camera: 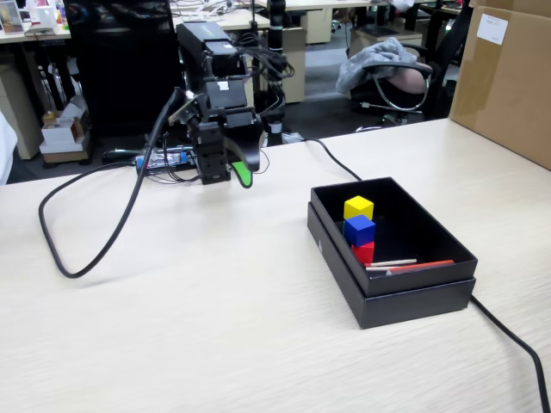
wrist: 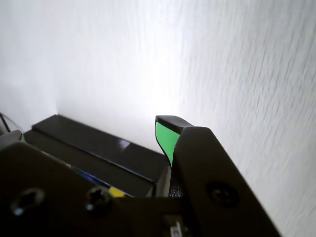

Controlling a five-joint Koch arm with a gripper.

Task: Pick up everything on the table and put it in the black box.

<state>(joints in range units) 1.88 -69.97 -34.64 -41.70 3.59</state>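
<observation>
Three small plain cubes you can see, w/ your black gripper w/ green-lined jaw (camera: 234, 172) at left hovering over the light beige wood-grain tabletop (camera: 189, 318), open/closed can't tell, and yellow cube (camera: 358, 207), blue cube (camera: 360, 230), red cube (camera: 365, 252) inside the shallow matte black cardboard box (camera: 413, 297) at right.

Fixed view: the box (camera: 428, 225) sits on the table (camera: 215, 327), right of the gripper (camera: 232, 175). Three cubes (camera: 359, 230) lie in its left part.
</observation>
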